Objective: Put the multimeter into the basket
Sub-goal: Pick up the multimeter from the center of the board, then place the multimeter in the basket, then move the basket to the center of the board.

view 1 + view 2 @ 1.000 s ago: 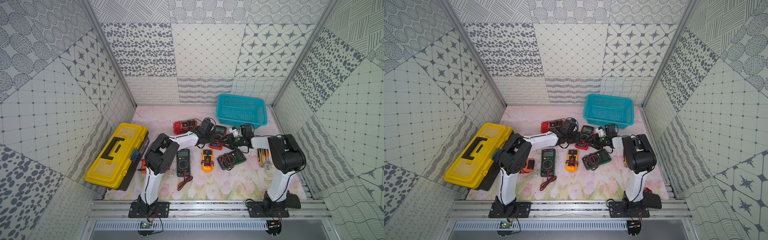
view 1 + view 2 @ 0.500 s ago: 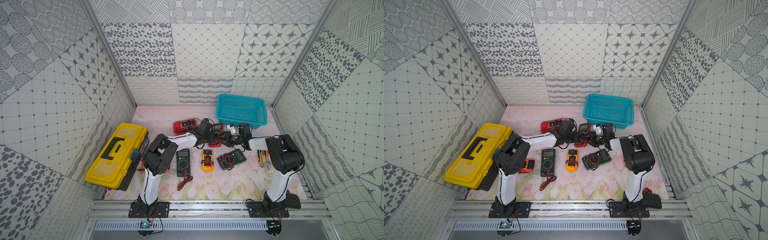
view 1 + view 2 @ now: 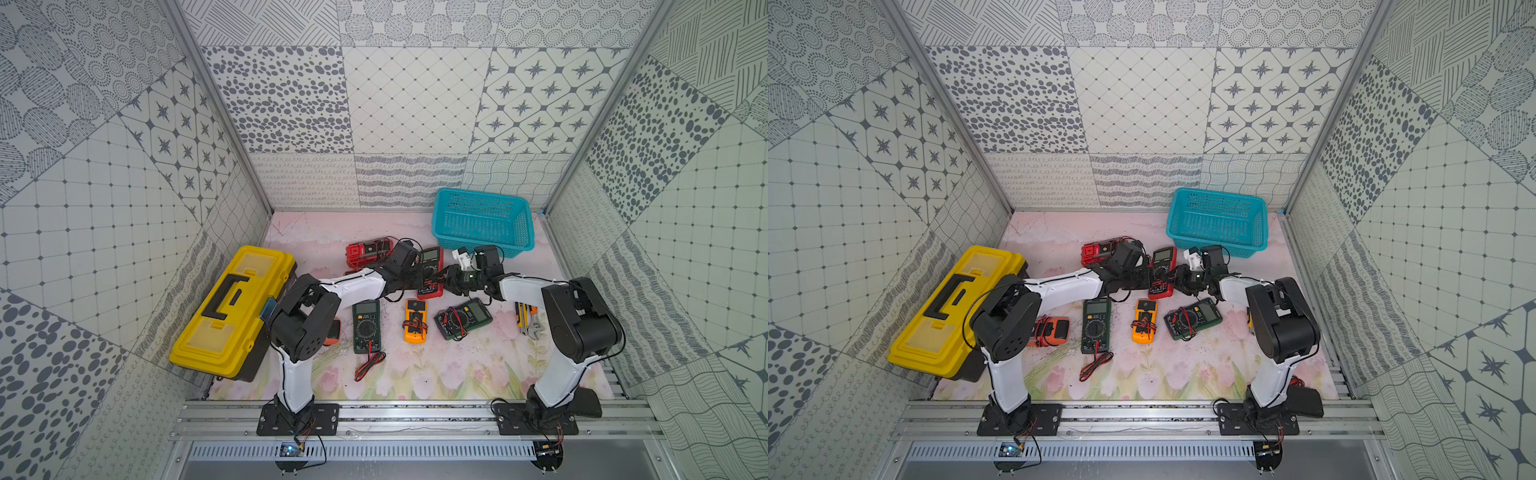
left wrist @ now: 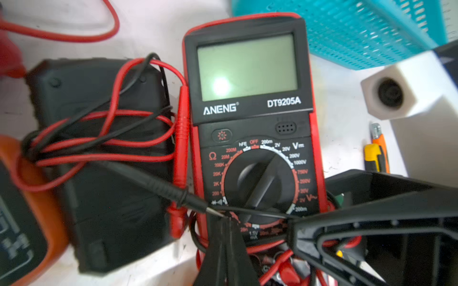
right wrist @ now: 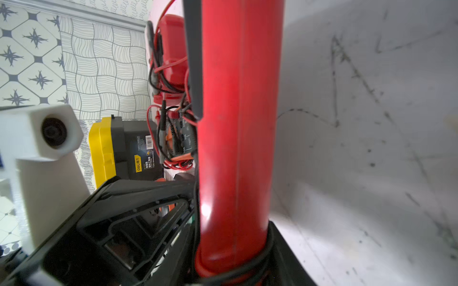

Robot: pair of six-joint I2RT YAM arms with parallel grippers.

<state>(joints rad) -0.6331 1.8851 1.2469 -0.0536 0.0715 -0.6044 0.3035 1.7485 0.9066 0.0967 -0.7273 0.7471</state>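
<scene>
Grip looks firm: right pincer (image 3: 448, 286) pinches the dial end of the red-and-black slab-shaped multimeter (image 3: 430, 266), left pincer (image 4: 224, 222) pressed together alongside, screen end aiming at the teal mesh plastic basket (image 3: 478, 232) just beyond.

Robot lab cell; patterned panel walls (image 3: 395, 104); aluminium base rail (image 3: 415, 420); left arm (image 3: 299, 332), right arm (image 3: 577, 328) bolted on
</scene>
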